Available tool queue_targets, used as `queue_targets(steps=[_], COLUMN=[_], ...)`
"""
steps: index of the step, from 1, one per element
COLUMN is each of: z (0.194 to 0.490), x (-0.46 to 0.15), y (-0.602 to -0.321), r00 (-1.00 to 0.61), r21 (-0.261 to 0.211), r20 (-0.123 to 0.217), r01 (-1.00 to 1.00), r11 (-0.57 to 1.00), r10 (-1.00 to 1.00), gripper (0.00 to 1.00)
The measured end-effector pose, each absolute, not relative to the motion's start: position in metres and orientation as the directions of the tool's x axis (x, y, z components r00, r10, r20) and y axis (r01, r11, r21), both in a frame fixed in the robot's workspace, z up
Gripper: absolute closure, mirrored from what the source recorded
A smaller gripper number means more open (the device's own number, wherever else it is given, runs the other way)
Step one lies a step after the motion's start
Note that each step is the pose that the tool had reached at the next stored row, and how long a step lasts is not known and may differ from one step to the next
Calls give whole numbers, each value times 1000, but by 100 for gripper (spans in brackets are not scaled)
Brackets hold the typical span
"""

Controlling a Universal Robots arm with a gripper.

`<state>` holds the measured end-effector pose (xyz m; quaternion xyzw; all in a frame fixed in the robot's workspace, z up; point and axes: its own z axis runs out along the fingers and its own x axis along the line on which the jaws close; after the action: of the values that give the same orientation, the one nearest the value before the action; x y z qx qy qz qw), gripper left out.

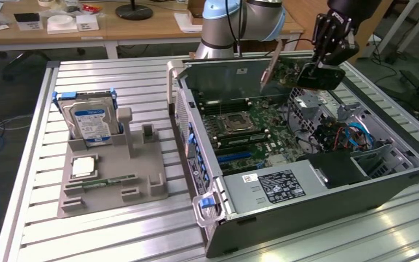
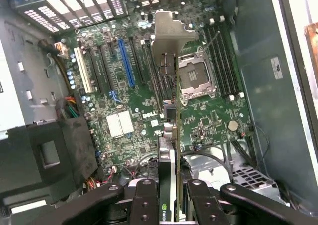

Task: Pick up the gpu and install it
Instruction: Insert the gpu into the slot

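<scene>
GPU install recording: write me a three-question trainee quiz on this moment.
1. True or false: the gpu is clamped between the fingers.
2. The gpu hangs above: A) a drawer; B) the open computer case; C) a cardboard box.
3. What stands upright in the grey tray on the exterior view's left?
Key: 1 true; 2 B; 3 the hard drive.

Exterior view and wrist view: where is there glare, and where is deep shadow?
Exterior view: glare on the table slats, shadow around the black shroud. Wrist view: washed-out white beyond the case wall; the gpu, in the claw, is evenly lit.
</scene>
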<state>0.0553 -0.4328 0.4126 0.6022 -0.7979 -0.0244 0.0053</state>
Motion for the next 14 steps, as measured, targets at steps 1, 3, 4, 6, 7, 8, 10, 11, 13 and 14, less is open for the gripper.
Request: queue_targets(steps=[1,3,4,6,7,8,10,11,13,14], z=[413,413,413,413,413,413,413,413,412,413], x=[55,55,55,55,55,55,55,55,55,55], y=[-433,-433,-433,-433,-433,-433,-433,-433,-433,-433], r00=[-265,-246,-237,-219,-211,-202,-186,-178,-161,-153], r21=[45,45,45,45,45,45,45,45,45,45], r20=[-21,-21,-21,-21,-21,-21,-21,-21,-21,-21], r01=[-963,-968,-971,-975,-977,-979,-982,-983,-986,-987], r11=[264,245,236,218,209,201,185,177,160,152], r10=[-964,-969,-971,-976,-977,-979,-982,-984,-987,-988], gripper=[74,74,74,74,74,74,74,74,74,74])
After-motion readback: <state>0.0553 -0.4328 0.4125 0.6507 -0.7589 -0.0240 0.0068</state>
